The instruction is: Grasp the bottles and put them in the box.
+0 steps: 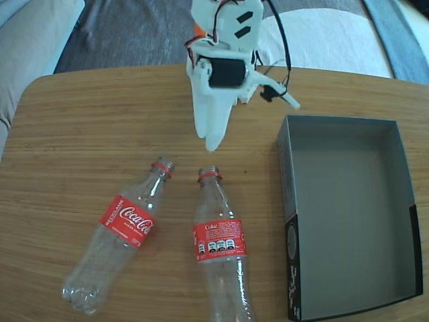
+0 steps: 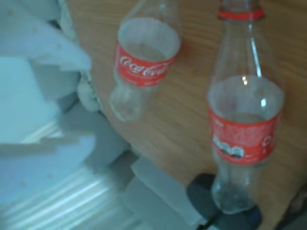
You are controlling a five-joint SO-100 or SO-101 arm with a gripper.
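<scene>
Fixed view: hand (image 1: 213, 137) hangs above two bottles, part open and empty.
Right bottle (image 1: 218, 248) looks light, slick, squashy; grip the labelled waist.

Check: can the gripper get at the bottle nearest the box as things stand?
Probably yes. In the fixed view the gripper hangs just above that bottle's neck, with bare table between them. The other bottle lies apart to its left, the box apart to its right.
</scene>
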